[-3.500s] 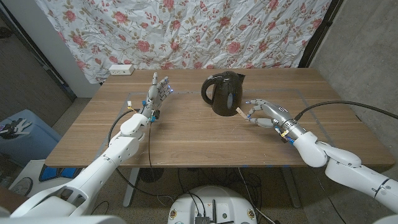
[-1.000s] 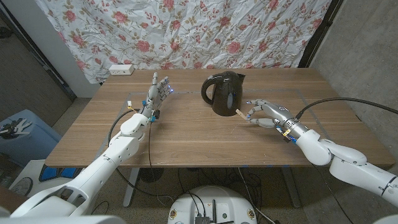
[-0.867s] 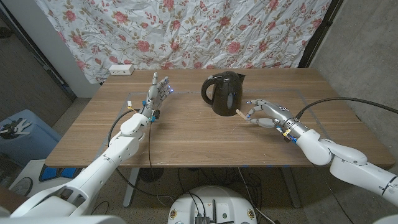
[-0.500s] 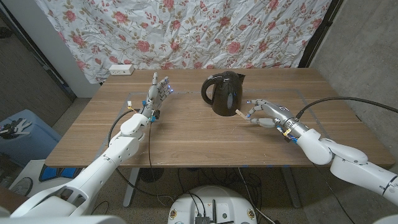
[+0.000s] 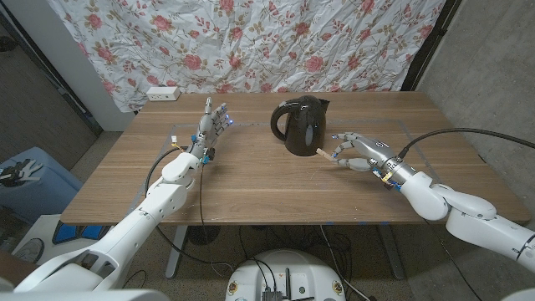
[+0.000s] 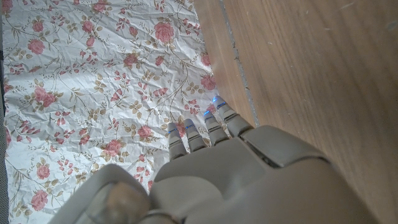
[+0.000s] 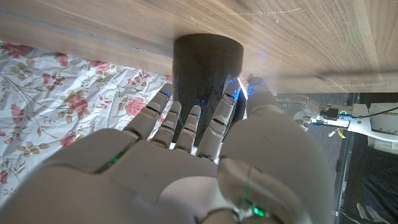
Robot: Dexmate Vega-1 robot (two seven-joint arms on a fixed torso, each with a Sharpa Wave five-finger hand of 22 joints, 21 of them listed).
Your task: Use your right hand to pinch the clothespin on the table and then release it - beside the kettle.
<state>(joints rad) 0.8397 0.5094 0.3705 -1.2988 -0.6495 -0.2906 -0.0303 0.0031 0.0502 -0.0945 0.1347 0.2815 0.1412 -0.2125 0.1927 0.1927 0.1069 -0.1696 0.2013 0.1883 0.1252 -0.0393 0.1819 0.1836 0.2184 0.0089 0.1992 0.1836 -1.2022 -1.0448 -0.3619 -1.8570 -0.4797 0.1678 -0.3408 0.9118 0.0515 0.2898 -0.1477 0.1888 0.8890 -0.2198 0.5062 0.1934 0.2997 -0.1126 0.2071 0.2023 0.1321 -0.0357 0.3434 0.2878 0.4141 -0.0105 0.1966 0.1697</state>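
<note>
Backdrop and clutter around the wooden table

A crumpled rose-print cloth (image 5: 251, 42) is hanging beyond both hands; a white power strip (image 5: 162, 93) is lying past the left hand.

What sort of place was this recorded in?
Probably a makeshift indoor test room: a wooden table with a black kettle, a floral sheet hung as a backdrop, and bare concrete wall beside it.

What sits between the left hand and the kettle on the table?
Nothing: in the head view, only bare wooden table lies between the left hand and the kettle.
</note>
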